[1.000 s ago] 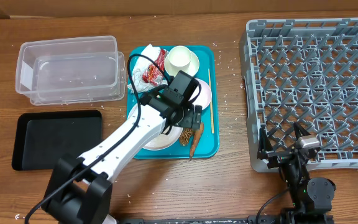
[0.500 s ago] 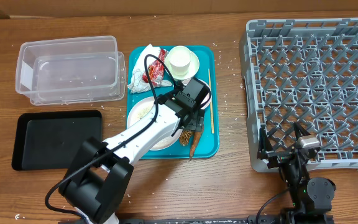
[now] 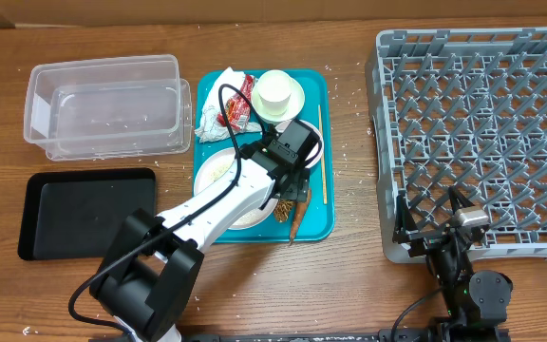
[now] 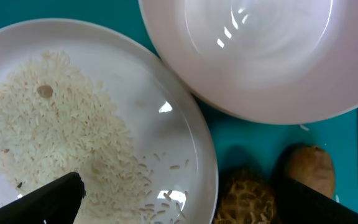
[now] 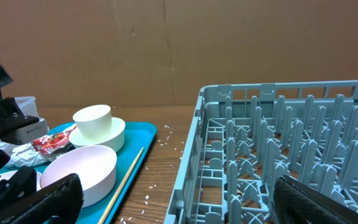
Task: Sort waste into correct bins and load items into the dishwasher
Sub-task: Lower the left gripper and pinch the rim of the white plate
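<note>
My left gripper (image 3: 292, 182) is open and empty, low over the teal tray. In the left wrist view, the left gripper (image 4: 185, 208) straddles the rim of the large white plate (image 4: 73, 124), which carries loose rice (image 4: 55, 130). A brown lumpy food piece (image 4: 247, 199) lies just right of that rim. A white bowl (image 4: 272, 56) sits beyond. A cup (image 3: 278, 92) stands in the second bowl. The red-and-white wrapper (image 3: 231, 109), napkin (image 3: 205, 122), carrot stick (image 3: 297, 220) and wooden stick (image 3: 322, 157) lie on the tray. My right gripper (image 5: 179, 202) is open at the grey dish rack (image 3: 482, 133).
The clear tub (image 3: 107, 104) stands at the back left and the black tray (image 3: 84, 211) lies in front of it. The teal tray (image 3: 323, 228) sits mid-table. Rice grains are scattered on the wood between the tray and the rack.
My left gripper has moved a little lower over the tray, uncovering the rice on the plate. It has hardly moved in the last half second. The right arm is still.
</note>
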You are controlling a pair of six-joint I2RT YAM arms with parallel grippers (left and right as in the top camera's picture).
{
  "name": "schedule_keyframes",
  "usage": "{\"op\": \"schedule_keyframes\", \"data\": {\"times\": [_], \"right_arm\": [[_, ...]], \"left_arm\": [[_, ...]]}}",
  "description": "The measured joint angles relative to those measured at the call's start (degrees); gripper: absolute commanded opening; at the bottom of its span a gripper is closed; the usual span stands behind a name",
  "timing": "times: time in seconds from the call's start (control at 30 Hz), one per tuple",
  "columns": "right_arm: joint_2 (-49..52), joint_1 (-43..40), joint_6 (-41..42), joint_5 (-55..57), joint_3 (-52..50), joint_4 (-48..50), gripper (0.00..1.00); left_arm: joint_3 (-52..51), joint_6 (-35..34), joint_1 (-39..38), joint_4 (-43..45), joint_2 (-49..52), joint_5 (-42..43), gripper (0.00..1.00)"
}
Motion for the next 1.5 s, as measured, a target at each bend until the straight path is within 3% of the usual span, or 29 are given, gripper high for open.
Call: {"op": "schedule_keyframes", "data": {"times": [0.3, 0.4, 0.6, 1.03, 1.5], "right_arm": [[0.0, 0.0, 0.0, 0.02, 0.0, -0.02, 1.0], [0.0, 0.0, 0.0, 0.0, 0.0, 0.0, 1.0], [0.0, 0.0, 0.0, 0.0, 0.0, 0.0, 1.0], [0.0, 0.0, 0.02, 0.02, 0.0, -0.02, 1.0], [0.0, 0.0, -0.02, 0.0, 0.0, -0.02, 1.0]], "left_arm": [[-0.2, 0.44, 0.0, 0.26, 0.0, 0.0, 1.0], [-0.83, 0.46, 0.02, 1.25, 0.0, 0.0, 0.88], [-1.05, 1.31, 0.02, 2.51, 0.0, 0.0, 0.8], [-1.2, 1.64, 0.02, 2.47, 1.86, -0.02, 0.79], [-1.33, 1.7, 0.02, 2.21, 2.89, -0.02, 0.5]]}}
